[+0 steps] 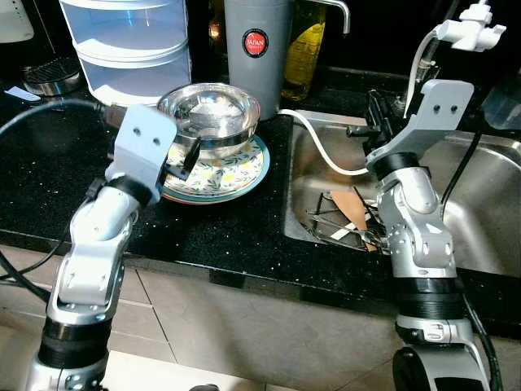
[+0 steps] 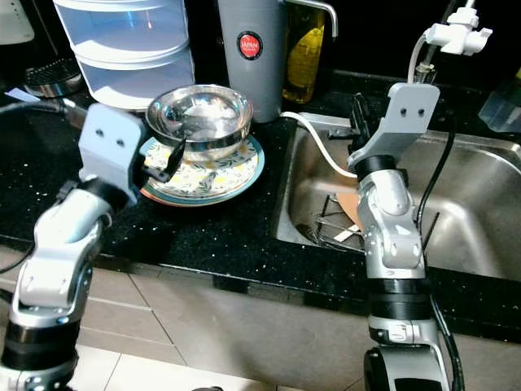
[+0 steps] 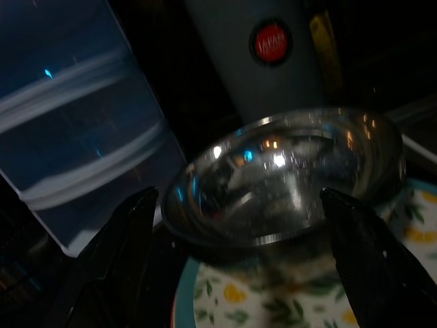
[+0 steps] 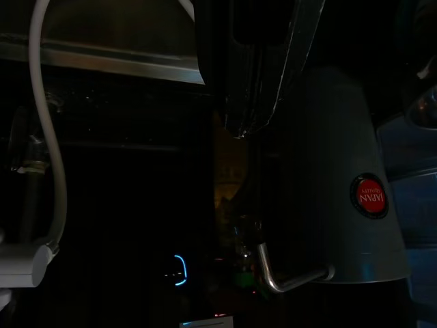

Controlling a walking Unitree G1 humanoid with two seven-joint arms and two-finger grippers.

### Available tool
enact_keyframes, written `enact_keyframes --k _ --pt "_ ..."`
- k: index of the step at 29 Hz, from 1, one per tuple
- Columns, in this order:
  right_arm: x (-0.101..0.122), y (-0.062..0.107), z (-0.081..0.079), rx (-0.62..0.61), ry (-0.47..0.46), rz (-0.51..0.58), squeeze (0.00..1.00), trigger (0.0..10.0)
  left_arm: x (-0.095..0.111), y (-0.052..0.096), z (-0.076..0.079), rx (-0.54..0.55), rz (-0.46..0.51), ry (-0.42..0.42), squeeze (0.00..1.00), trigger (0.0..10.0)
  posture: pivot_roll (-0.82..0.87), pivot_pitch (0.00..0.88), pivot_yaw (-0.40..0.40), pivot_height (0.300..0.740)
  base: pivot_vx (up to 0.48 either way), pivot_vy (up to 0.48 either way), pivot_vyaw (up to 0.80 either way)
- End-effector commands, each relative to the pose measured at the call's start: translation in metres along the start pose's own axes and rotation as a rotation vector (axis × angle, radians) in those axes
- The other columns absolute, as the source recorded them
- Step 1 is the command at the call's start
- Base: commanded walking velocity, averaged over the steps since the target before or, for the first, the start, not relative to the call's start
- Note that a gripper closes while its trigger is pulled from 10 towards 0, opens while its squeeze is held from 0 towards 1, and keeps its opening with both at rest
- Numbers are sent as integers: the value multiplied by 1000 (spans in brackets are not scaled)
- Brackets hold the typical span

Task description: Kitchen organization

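In the upper middle of the left eye frame a steel bowl [image 1: 210, 114] sits on a floral plate [image 1: 230, 175] with a teal rim, and the plate rests on the black speckled counter [image 1: 49, 175]. The left gripper [image 1: 181, 160] is at the bowl's near left side; in the left wrist view its two black fingers [image 3: 119, 236] stand spread wide, one on each side of the bowl, not closed on it. Behind the bowl stand a grey canister [image 1: 256, 45] with a red round label, a stack of clear plastic containers [image 1: 130, 45] at upper left, and a yellow bottle [image 1: 303, 49].

On the right half of the frame lies the steel sink [image 1: 480, 212], with a wire rack [image 1: 338, 226] and a brown flat piece in its basin. A white hose [image 1: 321, 147] curves over the sink's rim. The right gripper [image 1: 376, 114] is raised above the sink's back left corner; whether its fingers are spread or closed cannot be told.
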State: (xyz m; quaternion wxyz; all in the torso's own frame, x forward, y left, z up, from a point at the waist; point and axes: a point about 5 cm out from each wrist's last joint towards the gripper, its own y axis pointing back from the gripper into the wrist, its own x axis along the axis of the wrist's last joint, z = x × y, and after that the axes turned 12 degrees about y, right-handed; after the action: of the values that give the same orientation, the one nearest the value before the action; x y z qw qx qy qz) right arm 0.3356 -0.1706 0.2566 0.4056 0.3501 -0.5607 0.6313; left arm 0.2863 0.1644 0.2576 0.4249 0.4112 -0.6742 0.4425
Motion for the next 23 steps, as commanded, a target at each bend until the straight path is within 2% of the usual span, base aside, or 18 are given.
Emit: enact_keyframes --k 1,11,23 --pt "-4 2 6 -28 6 -14 0 10000 1 -2 2 -2 8 9 0 10000 121 0 -30 740 0 0 0" --pt "-6 5 13 -65 3 -21 0 10000 7 -12 20 -45 54 58 0 10000 98 0 -19 740 0 0 0" --pt "-6 6 15 -79 0 -26 0 10000 6 -16 22 -48 54 59 0 10000 93 0 -14 740 0 0 -757"
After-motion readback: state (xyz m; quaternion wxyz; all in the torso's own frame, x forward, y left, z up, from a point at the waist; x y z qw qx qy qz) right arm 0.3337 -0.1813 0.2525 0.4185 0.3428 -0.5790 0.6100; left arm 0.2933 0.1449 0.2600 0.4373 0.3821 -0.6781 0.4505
